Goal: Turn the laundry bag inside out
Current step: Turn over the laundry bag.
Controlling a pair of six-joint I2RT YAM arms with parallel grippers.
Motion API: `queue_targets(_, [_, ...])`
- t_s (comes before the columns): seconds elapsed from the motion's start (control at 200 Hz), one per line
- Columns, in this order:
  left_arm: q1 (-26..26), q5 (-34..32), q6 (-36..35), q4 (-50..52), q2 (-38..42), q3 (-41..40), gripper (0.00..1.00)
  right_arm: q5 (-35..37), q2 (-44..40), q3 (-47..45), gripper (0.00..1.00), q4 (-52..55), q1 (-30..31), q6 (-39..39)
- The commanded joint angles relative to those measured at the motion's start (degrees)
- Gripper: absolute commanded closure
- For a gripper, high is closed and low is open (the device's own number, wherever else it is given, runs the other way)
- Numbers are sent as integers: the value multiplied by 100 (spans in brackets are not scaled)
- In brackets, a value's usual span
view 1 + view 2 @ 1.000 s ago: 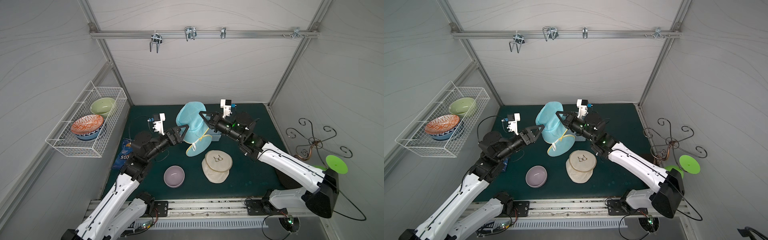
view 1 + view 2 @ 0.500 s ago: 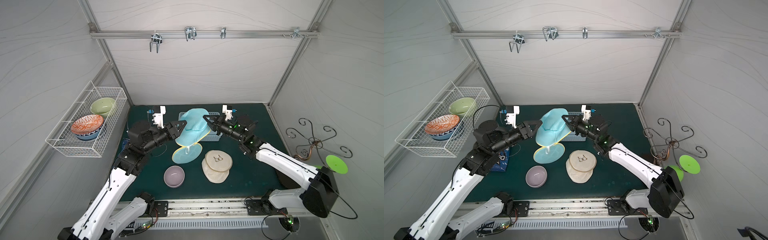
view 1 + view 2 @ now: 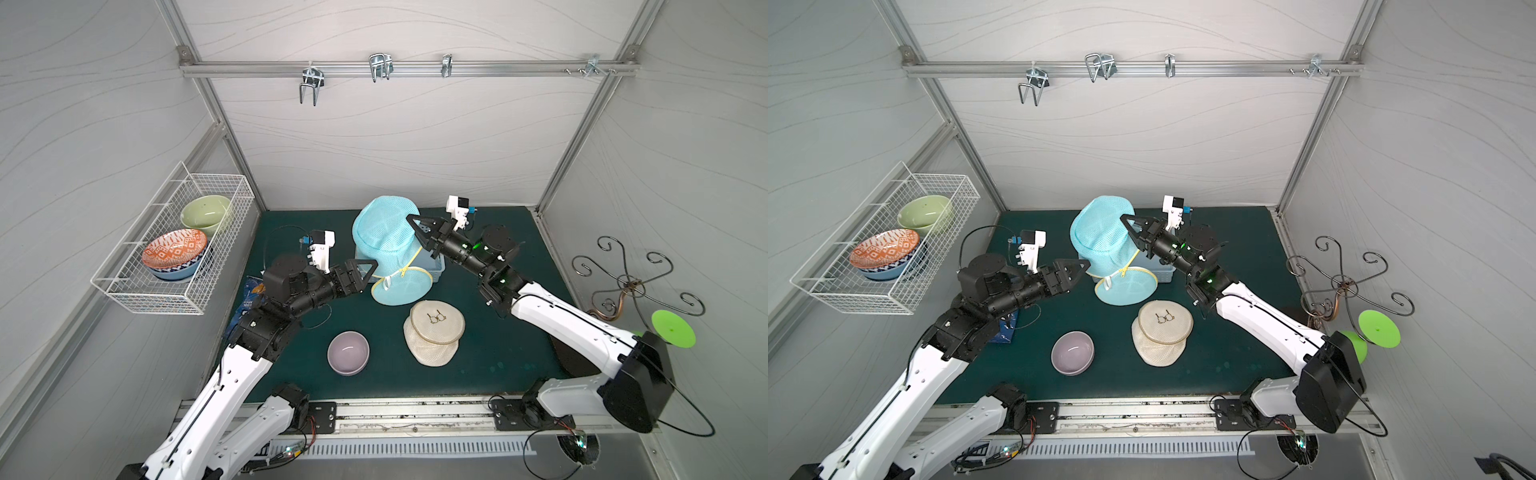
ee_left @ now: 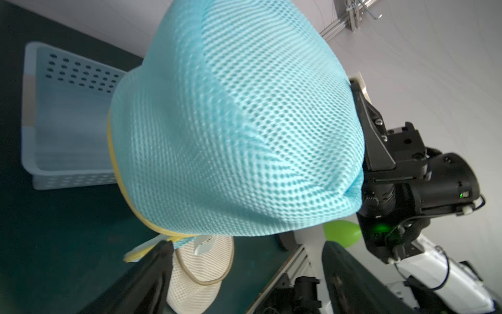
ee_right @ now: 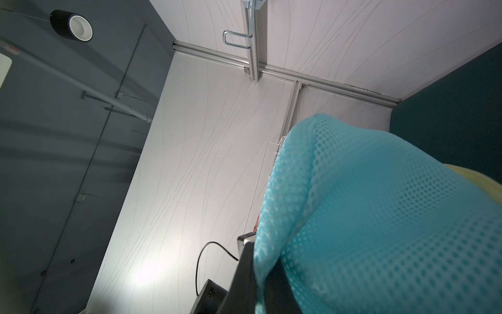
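Just beyond the newly spread fingers (image 4: 146, 277) of the left gripper (image 3: 368, 274), the laundry bag (image 3: 384, 237) hangs released — the right gripper (image 3: 415, 224) alone, it seems, pinching its mesh — so turning it needs a regrasp.

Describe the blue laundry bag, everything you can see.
The laundry bag is a soft light-blue mesh cylinder with yellow zipper trim. Its round end flap hangs open below. It is held upright over the green mat, in front of a pale perforated basket. The right gripper pinches its upper side; the left gripper stands open by the zipper, not gripping.
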State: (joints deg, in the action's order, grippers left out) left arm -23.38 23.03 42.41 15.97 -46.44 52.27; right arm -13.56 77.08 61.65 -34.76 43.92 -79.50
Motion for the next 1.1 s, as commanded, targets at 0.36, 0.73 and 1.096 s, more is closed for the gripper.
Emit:
queue_targets(0.36, [33, -668, 466, -1604, 283, -75, 16, -317, 519, -140, 100, -962, 552, -478])
queue_targets(0.73, [264, -557, 111, 435, -211, 1085, 100, -1280, 325, 112, 97, 994, 98, 268])
queue_targets(1.096, [561, -609, 724, 1860, -750, 1792, 100, -1302, -354, -71, 38, 3057, -296, 3421])
